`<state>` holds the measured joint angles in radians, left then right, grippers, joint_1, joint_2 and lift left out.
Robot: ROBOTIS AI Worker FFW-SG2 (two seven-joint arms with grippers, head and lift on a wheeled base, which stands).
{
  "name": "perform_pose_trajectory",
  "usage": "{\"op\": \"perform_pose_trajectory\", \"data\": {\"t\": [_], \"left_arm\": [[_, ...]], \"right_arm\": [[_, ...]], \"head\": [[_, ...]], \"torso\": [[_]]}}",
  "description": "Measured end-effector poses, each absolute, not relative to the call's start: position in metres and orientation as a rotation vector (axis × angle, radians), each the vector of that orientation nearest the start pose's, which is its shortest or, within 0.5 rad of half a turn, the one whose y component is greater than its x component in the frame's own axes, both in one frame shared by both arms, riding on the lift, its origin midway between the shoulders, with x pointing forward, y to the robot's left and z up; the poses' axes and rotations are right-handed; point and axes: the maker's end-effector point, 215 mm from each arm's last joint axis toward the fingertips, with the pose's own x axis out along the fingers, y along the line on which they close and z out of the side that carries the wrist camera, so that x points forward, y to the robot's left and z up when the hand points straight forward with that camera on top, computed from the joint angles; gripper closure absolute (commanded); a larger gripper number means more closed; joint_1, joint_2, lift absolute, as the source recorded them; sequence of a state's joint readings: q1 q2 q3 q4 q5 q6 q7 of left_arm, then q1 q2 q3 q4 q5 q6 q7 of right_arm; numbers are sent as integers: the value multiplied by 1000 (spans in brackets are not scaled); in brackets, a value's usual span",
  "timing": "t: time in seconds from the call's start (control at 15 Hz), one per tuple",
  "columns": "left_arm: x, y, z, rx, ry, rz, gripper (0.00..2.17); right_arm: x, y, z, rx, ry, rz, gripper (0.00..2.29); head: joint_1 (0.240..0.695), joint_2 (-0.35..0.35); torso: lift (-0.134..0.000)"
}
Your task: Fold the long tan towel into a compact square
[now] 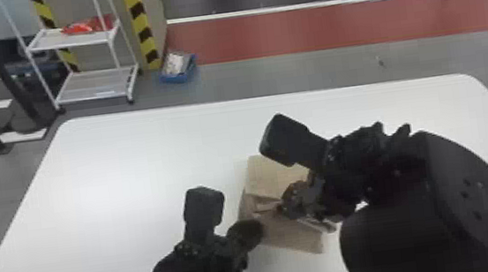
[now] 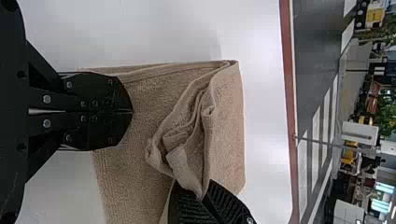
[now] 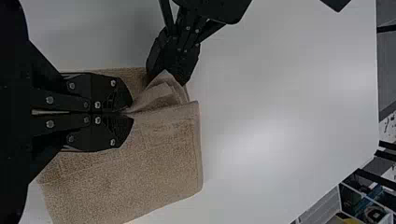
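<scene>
The tan towel (image 1: 291,230) lies folded near the middle of the white table, with a raised, crumpled layer across it. From the right comes my right gripper (image 1: 282,207), over the towel. Its tips pinch a fabric ridge in the right wrist view, where the towel (image 3: 135,168) spreads below the gripper (image 3: 129,113). Beside the towel's left edge is my left gripper (image 1: 254,231). In the left wrist view, the left gripper (image 2: 130,112) has its fingers together over the towel (image 2: 126,186), with no fabric visibly pinched between them.
The white table (image 1: 127,170) extends around the towel on all sides. Beyond its far edge stand a white shelf cart (image 1: 90,83) and a blue box (image 1: 178,68) on the floor. Both forearms reach over the table's near part, close to each other.
</scene>
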<state>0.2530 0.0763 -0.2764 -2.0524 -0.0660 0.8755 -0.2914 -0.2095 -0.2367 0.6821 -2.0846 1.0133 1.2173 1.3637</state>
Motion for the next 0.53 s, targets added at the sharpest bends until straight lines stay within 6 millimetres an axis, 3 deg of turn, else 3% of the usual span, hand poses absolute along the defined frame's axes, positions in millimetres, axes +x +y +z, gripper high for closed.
{"op": "perform_pose_trajectory", "data": {"t": [0.53], "left_arm": [[419, 58, -469, 61, 669, -517, 2142]], "right_arm": [[418, -36, -376, -711, 801, 950, 1366]], "head": [[695, 29]], "torso": [[-124]]}}
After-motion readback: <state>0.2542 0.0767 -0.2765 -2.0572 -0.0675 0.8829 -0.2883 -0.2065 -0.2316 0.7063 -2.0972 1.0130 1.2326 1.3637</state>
